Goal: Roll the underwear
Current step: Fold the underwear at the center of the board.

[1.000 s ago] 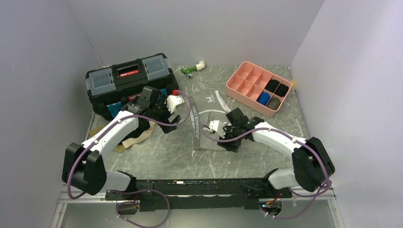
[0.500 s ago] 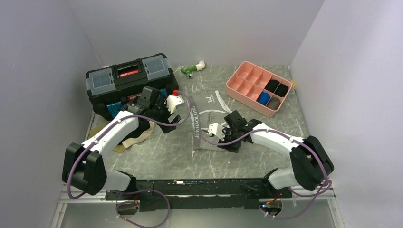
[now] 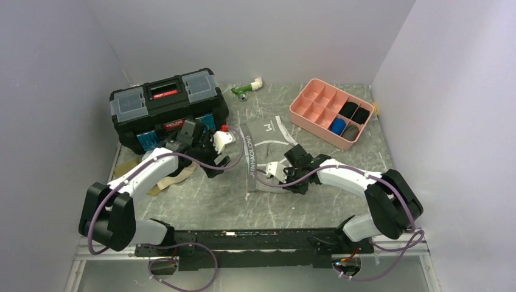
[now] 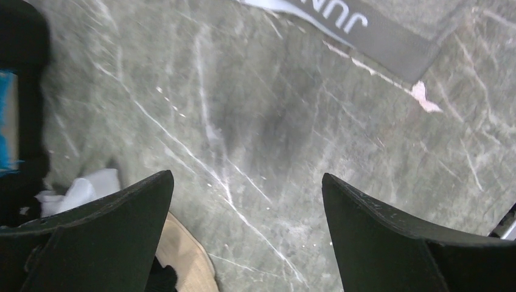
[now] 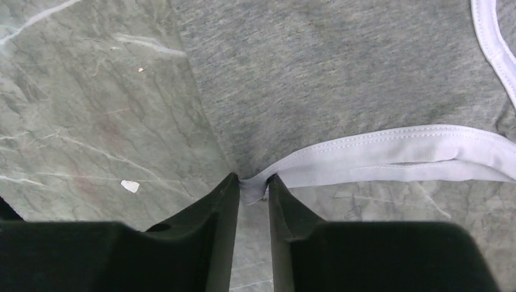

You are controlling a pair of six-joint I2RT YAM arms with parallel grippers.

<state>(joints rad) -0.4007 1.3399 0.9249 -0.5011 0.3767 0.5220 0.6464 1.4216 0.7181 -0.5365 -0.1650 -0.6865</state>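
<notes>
A grey pair of underwear (image 3: 263, 152) with white trim and a lettered dark waistband lies flat in the middle of the table. In the right wrist view its grey cloth (image 5: 341, 73) fills the top. My right gripper (image 5: 254, 185) is shut on the corner of its white-trimmed leg edge, low on the table (image 3: 285, 176). My left gripper (image 4: 246, 201) is open and empty above bare table, left of the waistband end (image 4: 359, 24). In the top view the left gripper (image 3: 210, 159) is just left of the grey underwear. A tan and black underwear pile (image 3: 167, 173) lies under my left arm.
A black toolbox (image 3: 165, 103) stands at the back left. A pink compartment tray (image 3: 316, 106) with rolled dark and blue items stands at the back right. A green and white object (image 3: 246, 88) lies by the back wall.
My right gripper has lowered at the near edge of the grey underwear and closed on its leg corner. My left gripper has moved slightly down and toward the front.
</notes>
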